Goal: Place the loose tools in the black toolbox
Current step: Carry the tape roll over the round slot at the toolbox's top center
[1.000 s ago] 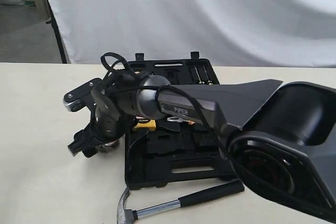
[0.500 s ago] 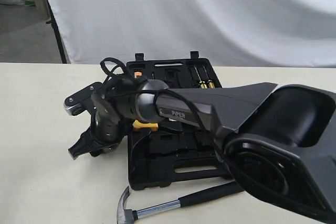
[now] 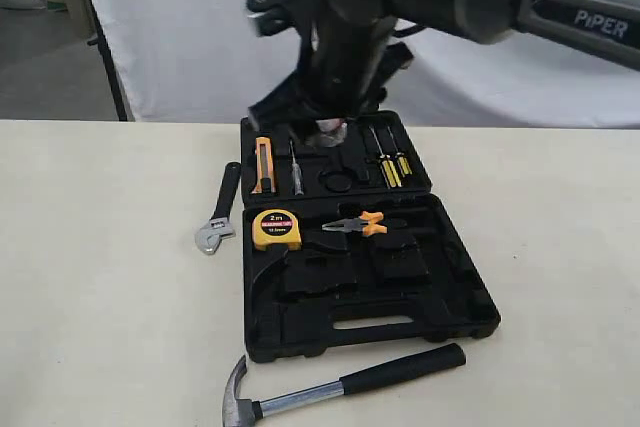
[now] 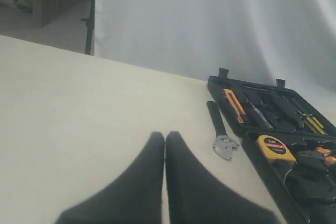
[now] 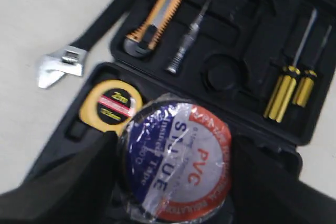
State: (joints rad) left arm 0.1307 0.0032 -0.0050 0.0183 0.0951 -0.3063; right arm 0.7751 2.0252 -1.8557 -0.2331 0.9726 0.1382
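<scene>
One cream desk (image 3: 100, 277) carries a large black plastic two-halved toolbox (image 3: 450, 287), lying open near desk middle, far half toward the white backdrop (image 3: 200, 27). Steel claw hammer with black handle (image 3: 340, 392) lies flat at desk's near edge, just beside toolbox's near side, head left. Silver adjustable wrench with black handle (image 3: 220, 212) lies flat on desk just beside toolbox's left side, jaw end nearer. Right gripper (image 5: 176, 182) hangs above toolbox's far half, fingers (image 5: 79, 182) spread wide, clamped on both sides of small black tape roll with purple-white label (image 5: 176, 150); roll is off the desk. Left gripper (image 4: 165, 142) is over desk left of toolbox, fingers pressed together, nothing between them.
</scene>
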